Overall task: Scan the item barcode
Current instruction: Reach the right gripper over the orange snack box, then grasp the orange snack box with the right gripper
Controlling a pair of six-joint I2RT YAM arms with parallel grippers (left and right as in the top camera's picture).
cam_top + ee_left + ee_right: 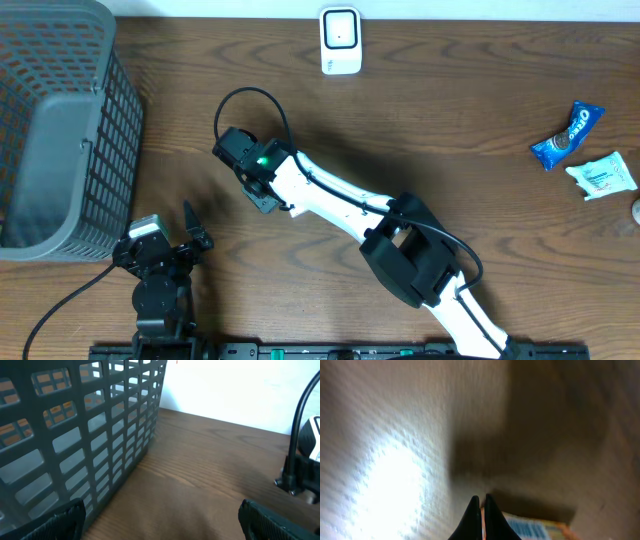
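My right gripper (258,185) reaches out over the middle-left of the table with its fingers pointing down at the wood. In the right wrist view the right gripper (481,497) is shut, and a thin item, a blue and orange packet (530,530), shows at the fingertips with an orange edge pinched between them. From overhead the arm hides that item. The white barcode scanner (340,40) stands at the table's far edge. At the near left, my left gripper (195,232) (162,525) is wide open and holds nothing.
A grey mesh basket (100,150) (100,435) fills the left side, close to the left arm. A blue Oreo packet (568,135) and a white packet (603,175) lie at the far right. The right arm's black cable (300,410) crosses the left wrist view.
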